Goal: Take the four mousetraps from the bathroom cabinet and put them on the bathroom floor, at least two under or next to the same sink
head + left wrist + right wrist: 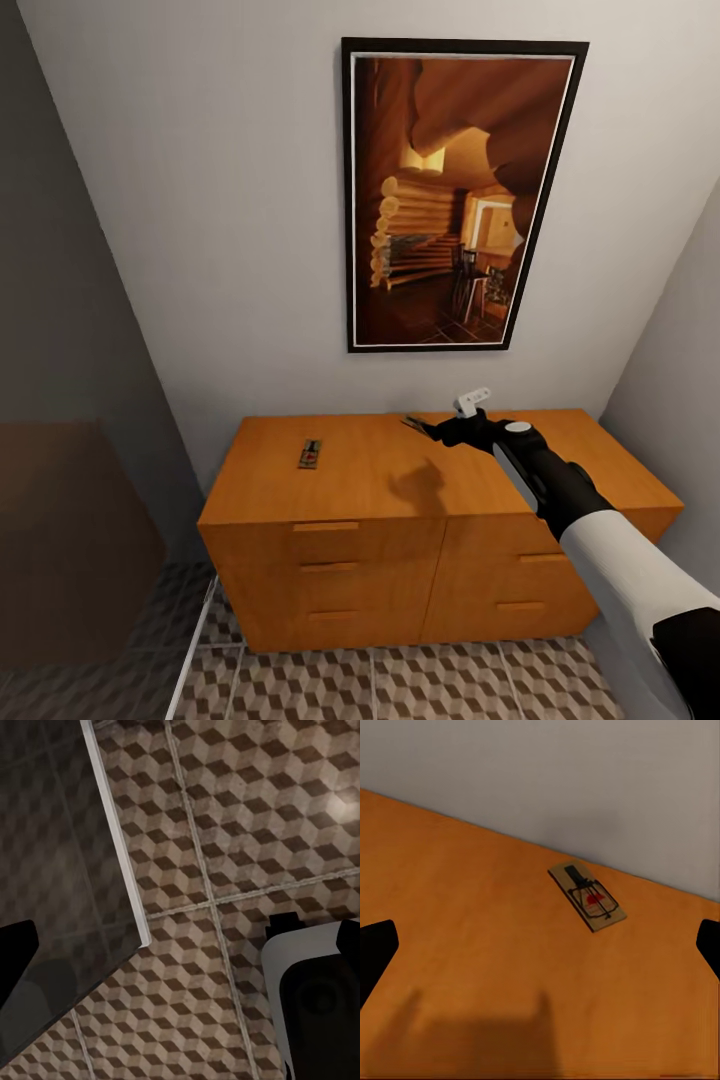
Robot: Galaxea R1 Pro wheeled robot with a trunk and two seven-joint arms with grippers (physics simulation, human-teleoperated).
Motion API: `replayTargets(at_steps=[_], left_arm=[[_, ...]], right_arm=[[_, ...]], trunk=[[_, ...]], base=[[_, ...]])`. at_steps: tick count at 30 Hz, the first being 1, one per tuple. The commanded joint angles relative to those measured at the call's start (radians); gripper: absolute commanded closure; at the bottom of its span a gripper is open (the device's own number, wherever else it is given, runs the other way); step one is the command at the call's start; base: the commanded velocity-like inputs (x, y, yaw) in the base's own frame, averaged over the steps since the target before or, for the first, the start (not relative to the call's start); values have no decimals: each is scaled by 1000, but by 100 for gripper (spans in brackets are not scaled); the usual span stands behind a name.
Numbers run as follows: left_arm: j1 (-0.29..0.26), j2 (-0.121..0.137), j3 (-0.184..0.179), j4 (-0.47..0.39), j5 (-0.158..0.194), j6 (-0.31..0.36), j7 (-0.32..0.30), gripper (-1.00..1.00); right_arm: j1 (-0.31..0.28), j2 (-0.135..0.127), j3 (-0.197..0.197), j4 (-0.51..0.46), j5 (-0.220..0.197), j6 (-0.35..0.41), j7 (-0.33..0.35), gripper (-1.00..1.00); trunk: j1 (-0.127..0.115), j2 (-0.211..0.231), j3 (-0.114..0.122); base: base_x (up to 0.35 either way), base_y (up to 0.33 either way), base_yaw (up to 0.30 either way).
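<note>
The orange-brown cabinet (370,480) stands against the wall under a framed picture. One mousetrap (310,454) lies flat on its top, left of centre. In the right wrist view, a mousetrap (587,897) is a small wooden board with a dark wire and a red spot, lying ahead of the fingers near the wall. My right gripper (413,424) (540,945) hovers open over the middle of the cabinet top, to the right of the trap, with nothing between its fingers. My left gripper (184,945) is open above the cube-patterned bathroom floor (225,832), also holding nothing.
A dark glass panel with a white edge (116,832) rises left of the cabinet. A large framed picture (458,195) hangs on the wall behind. A grey wall (670,350) closes in at the right. Part of my white base (315,997) is over the tiles.
</note>
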Motion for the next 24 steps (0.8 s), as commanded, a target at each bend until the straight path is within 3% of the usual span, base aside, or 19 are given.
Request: replayTargets(at_steps=[1,16,24], left_arm=[[-1,-1,-8,3,8,-6,0,-100],[0,-1,-8,3,8,-6,0,-100],[0,-1,-8,3,8,-6,0,-100]], right_arm=[[-1,-2,3,1,-10,5,-2,-100],[-1,-14,2,13,-9,3,3,-100],[0,-35,1,22,-9,1,61,-100]], trunk=[[1,-2,-2],[1,-2,-2],[1,-2,-2]], base=[[0,0,0],[0,0,0],[0,0,0]])
